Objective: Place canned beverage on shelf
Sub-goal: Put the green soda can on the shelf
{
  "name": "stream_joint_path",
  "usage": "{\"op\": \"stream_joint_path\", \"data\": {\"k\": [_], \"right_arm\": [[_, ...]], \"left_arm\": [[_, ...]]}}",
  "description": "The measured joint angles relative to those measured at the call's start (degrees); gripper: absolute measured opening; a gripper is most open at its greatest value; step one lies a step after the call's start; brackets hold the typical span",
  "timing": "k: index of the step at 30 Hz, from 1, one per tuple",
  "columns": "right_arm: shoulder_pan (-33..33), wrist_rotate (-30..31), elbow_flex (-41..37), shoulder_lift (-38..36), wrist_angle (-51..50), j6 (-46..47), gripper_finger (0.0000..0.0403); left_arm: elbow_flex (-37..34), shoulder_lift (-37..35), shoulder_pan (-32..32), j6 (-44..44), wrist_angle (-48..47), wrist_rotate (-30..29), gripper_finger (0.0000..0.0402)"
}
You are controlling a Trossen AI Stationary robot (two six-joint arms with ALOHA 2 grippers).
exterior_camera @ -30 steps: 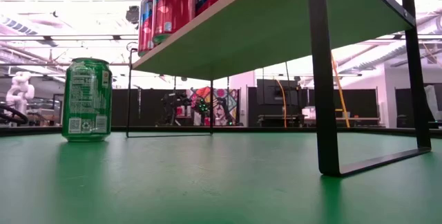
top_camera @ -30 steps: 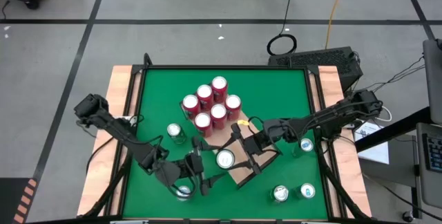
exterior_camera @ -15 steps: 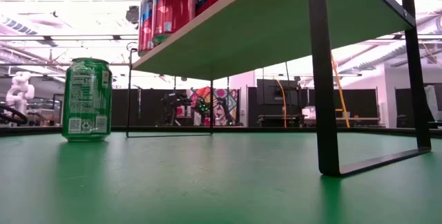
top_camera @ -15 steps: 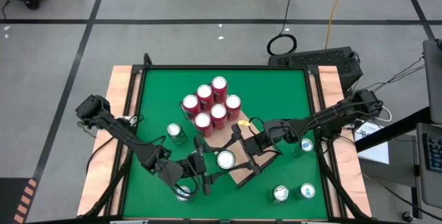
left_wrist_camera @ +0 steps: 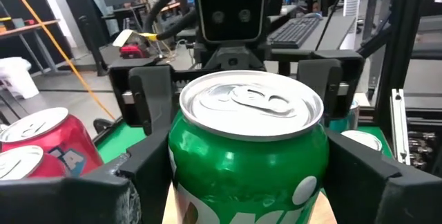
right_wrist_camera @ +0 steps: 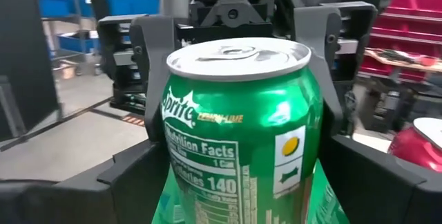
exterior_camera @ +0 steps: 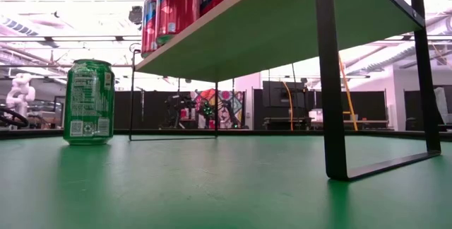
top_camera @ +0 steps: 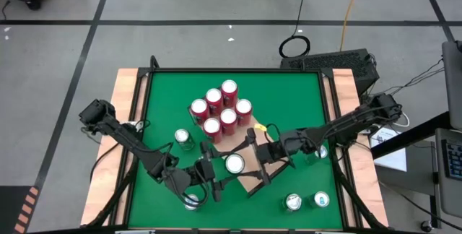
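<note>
green can (top_camera: 234,165) is held upright above the wooden shelf (top_camera: 249,181), between left gripper (top_camera: 214,178) and right gripper (top_camera: 254,157). left wrist view: left fingers clamp the can's sides. right wrist view: right fingers flank it, spread, seemingly letting go.
</note>
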Motion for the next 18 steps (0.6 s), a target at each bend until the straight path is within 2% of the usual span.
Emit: {"op": "stream_joint_path", "data": {"k": [6,9,12,18], "right_arm": [[2.1,4.8,0.0,0.0,-0.1,0.3,0.0339],[2.3,5.5,0.1,0.0,-0.3,2.5,0.0339],[2.5,8.9,0.1,0.0,-1.5,5.0,0.0339],[3.2,11.3,0.1,0.0,-1.7,6.1,0.0338]], "left_arm": [[0.0,0.0,0.0,0.0,1.3,-0.1,0.0285],[0.0,0.0,0.3,-1.1,1.4,-0.4,0.0285],[0.0,0.0,0.6,-2.7,1.4,-1.3,0.0285],[0.0,0.1,1.0,-4.3,1.7,-2.5,0.0285]]}}
